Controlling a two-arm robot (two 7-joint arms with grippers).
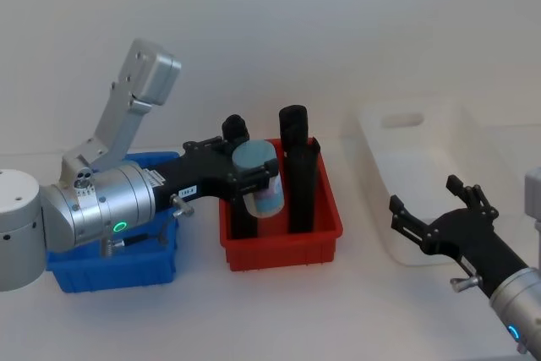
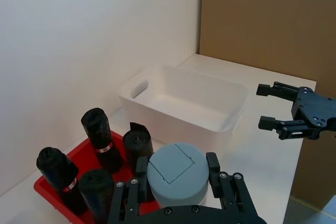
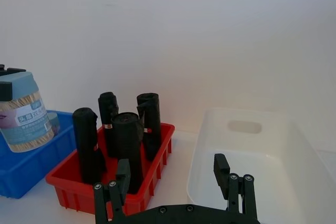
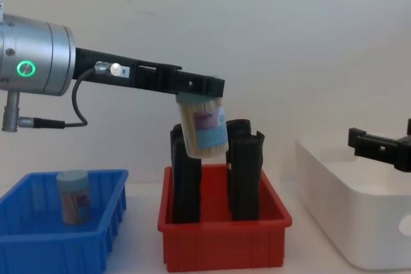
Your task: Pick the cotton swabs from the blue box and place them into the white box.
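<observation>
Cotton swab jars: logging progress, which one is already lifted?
The clear blue-lidded jar clamped in the left tool, hanging over the red plastic bin; the other jar stands in the blue plastic box.

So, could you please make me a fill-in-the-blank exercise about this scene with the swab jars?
1. The left gripper holds a swab jar over the bin coloured ___.
2. The blue box contains ___ other jar.
3. The white box is ___.
4. The fingers of the right gripper are ___.
Missing words: red, one, empty, open.

Robot lab test bench: bare white table (image 1: 279,319), plain white wall (image 1: 296,23), brown board partition (image 2: 262,19) alongside.
</observation>
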